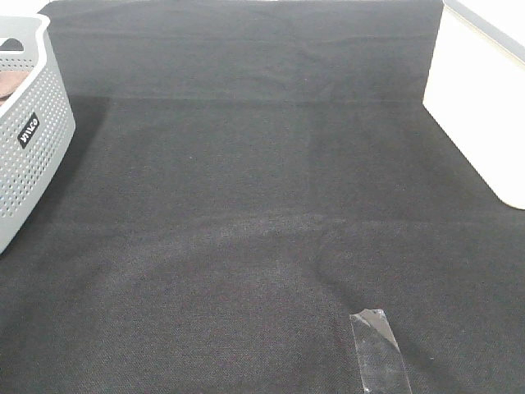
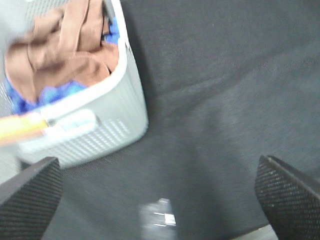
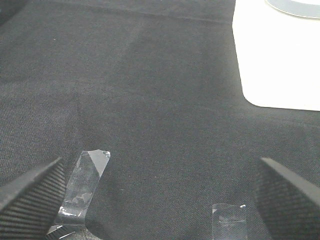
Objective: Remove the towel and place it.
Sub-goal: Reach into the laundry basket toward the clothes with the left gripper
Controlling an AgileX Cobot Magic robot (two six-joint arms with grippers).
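My left hand (image 2: 159,197) and right hand (image 3: 159,200) both gape wide, holding nothing, over the desk (image 1: 262,205). Further off, at the overhead frame's left edge, the towel (image 2: 60,50) lies bunched in the basket (image 2: 105,125). Risks: blue cloth (image 2: 55,95) underneath snags and lifts too; the basket likely tips

Lab-style test bench — black cloth (image 1: 246,180), clear tape strip (image 1: 379,349), grey laundry basket (image 1: 29,139)
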